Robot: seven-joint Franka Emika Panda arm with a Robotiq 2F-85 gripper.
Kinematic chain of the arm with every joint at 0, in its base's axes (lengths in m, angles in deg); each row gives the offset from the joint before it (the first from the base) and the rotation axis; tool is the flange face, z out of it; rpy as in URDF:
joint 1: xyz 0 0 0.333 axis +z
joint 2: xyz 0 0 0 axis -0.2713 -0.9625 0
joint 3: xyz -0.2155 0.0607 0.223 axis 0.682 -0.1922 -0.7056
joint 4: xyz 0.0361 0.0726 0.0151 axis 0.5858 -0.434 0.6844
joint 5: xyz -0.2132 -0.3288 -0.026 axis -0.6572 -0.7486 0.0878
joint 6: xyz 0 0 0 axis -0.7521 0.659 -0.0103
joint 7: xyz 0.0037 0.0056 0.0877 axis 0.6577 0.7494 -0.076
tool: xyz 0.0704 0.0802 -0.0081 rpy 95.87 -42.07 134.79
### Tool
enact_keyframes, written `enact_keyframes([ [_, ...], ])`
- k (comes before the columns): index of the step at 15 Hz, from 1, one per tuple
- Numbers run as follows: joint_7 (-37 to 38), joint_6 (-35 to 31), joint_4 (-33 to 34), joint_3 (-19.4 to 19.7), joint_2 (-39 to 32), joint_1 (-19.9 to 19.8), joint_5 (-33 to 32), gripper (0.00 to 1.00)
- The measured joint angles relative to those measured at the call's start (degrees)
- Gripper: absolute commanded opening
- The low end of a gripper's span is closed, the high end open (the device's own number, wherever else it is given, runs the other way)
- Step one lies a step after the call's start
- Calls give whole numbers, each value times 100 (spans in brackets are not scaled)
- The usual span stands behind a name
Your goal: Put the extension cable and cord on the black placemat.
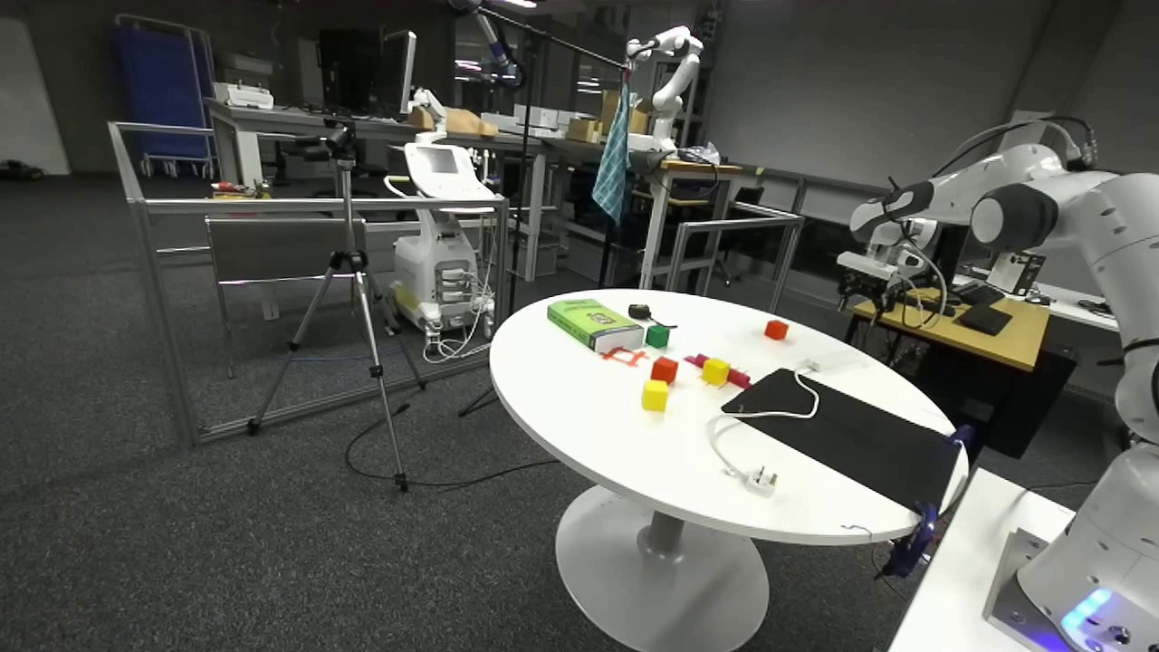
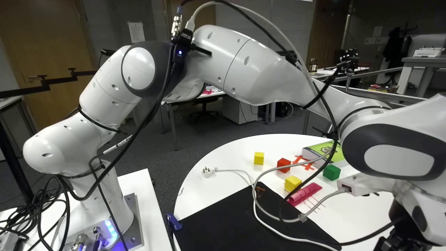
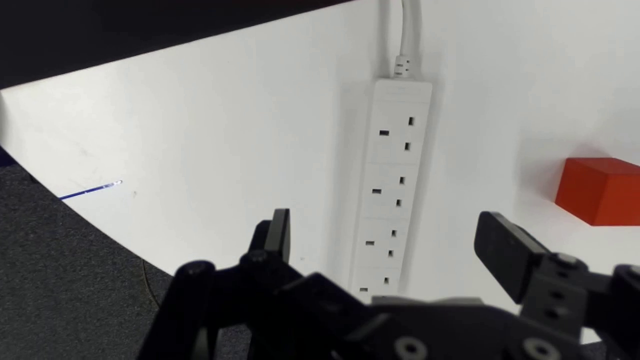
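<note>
Lying on the table (image 1: 561, 389) beside the mat (image 1: 860, 444), your strip (image 3: 392, 165) pointing lengthwise up the wrist view, top leaning slightly right, cord (image 3: 404, 30) leaving that end, crossing the mat's corner, your gripper (image 3: 382, 220) spread well apart.
</note>
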State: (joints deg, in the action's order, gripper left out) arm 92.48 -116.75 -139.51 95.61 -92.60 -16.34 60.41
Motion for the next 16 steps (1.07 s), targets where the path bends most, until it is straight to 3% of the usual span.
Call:
enact_keyframes([
  [8, 80, -3283, -1172, -88, 37, 694, 300, 100],
  [11, 521, -3692, -1287, 69, -107, 947, 202, 100],
  [16, 1220, -3322, -1054, 534, -325, 1138, -268, 100],
])
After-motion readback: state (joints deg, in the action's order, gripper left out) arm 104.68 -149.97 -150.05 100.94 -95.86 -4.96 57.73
